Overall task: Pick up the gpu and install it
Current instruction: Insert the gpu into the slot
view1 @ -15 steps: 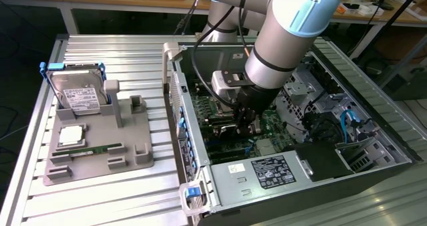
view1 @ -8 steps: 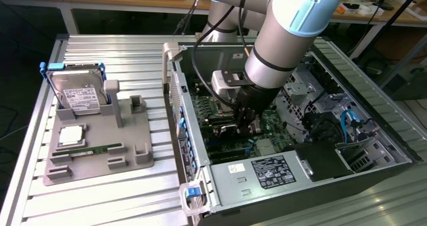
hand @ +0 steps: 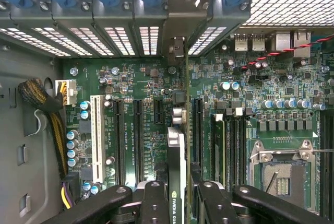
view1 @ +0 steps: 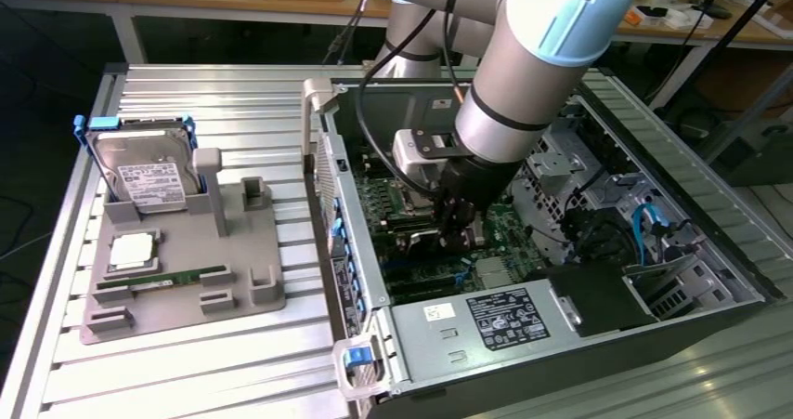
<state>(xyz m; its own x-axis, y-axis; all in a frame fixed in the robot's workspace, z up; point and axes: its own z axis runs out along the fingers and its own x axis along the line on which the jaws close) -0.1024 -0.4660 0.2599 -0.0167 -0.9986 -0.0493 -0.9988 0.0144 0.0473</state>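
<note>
Inside the open computer case (view1: 694,173), the gpu (hand: 177,151) stands on edge over the green motherboard (hand: 151,83), lined up with a long slot, its metal bracket toward the case's rear wall. The jaws of the gripper (hand: 178,199) are clenched on the card's upper edge. Outside, a grey tray (view1: 186,280) on the desk (view1: 248,373) holds a hard drive (view1: 147,173) and memory stick (view1: 167,277).
</note>
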